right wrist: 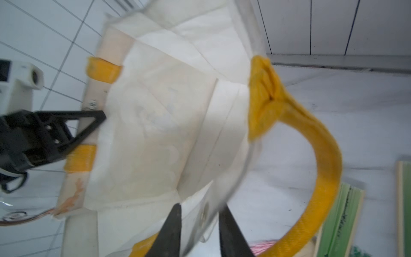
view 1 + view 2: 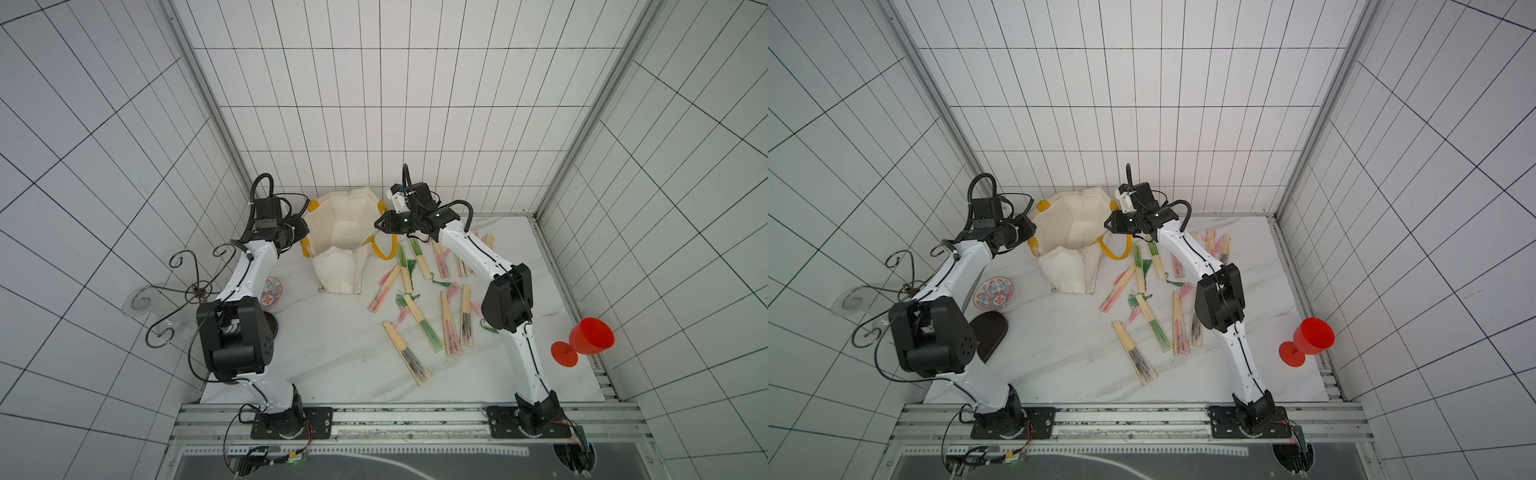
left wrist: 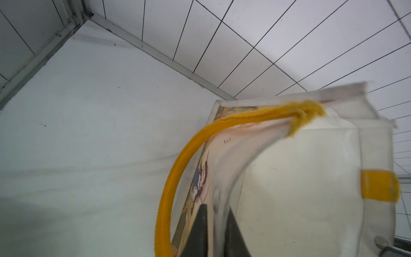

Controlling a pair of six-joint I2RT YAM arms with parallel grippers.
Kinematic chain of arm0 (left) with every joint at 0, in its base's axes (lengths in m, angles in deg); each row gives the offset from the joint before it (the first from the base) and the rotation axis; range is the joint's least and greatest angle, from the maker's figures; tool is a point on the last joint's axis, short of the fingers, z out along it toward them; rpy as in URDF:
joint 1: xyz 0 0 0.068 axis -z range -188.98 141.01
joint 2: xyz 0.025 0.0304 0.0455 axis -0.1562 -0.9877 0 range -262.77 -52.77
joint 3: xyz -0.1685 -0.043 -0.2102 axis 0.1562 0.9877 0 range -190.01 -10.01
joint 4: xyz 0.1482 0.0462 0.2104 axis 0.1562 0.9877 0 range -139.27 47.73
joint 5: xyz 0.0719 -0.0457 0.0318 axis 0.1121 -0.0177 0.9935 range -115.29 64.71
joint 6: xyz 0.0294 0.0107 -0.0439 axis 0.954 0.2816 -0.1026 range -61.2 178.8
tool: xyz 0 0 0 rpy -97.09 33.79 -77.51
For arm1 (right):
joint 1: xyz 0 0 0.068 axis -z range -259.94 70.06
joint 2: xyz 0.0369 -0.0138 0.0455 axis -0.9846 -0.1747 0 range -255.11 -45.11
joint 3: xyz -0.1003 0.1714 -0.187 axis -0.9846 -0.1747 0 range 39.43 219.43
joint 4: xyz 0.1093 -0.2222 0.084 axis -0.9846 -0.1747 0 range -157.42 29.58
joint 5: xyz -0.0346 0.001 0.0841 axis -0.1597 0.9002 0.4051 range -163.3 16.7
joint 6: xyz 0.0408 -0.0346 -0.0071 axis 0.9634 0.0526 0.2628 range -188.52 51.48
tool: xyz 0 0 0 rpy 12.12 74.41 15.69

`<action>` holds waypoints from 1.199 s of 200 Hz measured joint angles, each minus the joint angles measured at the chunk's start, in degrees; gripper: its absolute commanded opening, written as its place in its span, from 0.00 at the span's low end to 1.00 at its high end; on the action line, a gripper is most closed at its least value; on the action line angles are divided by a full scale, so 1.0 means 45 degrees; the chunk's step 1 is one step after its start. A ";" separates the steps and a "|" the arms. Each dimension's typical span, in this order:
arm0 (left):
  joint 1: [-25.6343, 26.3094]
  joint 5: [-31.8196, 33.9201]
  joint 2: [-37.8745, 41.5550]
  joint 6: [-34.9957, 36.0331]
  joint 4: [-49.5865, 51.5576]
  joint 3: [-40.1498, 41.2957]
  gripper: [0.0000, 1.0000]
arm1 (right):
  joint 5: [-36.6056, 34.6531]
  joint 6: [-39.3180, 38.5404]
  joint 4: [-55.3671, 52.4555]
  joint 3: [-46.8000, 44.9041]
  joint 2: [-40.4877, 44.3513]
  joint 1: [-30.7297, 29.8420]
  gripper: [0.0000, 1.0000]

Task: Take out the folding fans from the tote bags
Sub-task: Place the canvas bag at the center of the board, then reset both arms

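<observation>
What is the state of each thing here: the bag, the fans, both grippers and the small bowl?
tote bag: standing, mouth spread wide open, no fan visible inside
folding fans: closed, lying on the table beside the bag
left gripper: bag's rim between its jaws, slightly open
right gripper: open, bag's rim between its jaws
patterned bowl: upright, empty

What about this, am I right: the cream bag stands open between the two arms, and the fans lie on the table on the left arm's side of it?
Not quite. In both top views the folding fans lie on the table on the right arm's side of the tote bag, not the left arm's. The rest holds: the bag stands open between the two arms.
</observation>
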 measured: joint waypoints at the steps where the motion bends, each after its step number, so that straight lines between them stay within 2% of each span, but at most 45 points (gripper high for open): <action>1: -0.0005 -0.0015 -0.0024 0.0019 0.0000 -0.0024 0.29 | 0.0039 0.0029 0.0044 0.0000 -0.0005 0.0010 0.42; 35: -0.0044 -0.0282 -0.0894 0.0136 0.0117 -0.1175 0.57 | 0.0641 0.0131 0.0651 0.0423 -0.0078 0.0325 0.51; 88: -0.0136 -0.0554 -0.0675 0.0282 0.0311 -0.2550 0.82 | 0.0554 -0.0452 0.0253 0.0714 0.0199 0.0534 0.61; 102: -0.0175 -0.0544 -0.0189 0.0369 0.0442 -0.2414 0.87 | 0.0146 -0.0695 -0.0039 0.0500 0.0782 0.0554 0.63; 118: -0.0194 -0.0466 0.0777 0.0559 0.0505 -0.1846 0.97 | -0.0495 -0.0918 -0.0151 -0.0670 0.2293 0.0559 0.64; 150: -0.0194 -0.0112 0.3871 0.0758 0.0457 0.0301 0.97 | -0.2273 -0.1248 -0.0019 -0.3871 0.6178 0.0563 0.70; 180: 0.0238 0.0806 0.7257 0.0889 0.0146 0.3016 0.97 | -0.4469 -0.1345 0.0568 -0.7893 0.9845 0.0583 0.78; 203: 0.1807 0.1938 0.9539 0.1161 0.0214 0.4823 0.97 | -0.6047 -0.1229 0.0690 -1.0870 1.2089 0.0690 0.87; 220: 0.3410 0.3157 1.0870 0.1409 0.0355 0.6013 0.97 | -0.7388 -0.1064 0.0821 -1.2832 1.3605 0.0797 0.99; 240: 0.5032 0.4935 1.2021 0.1613 0.0651 0.7485 0.97 | -0.8786 -0.0894 0.0918 -1.4902 1.5489 0.0889 1.00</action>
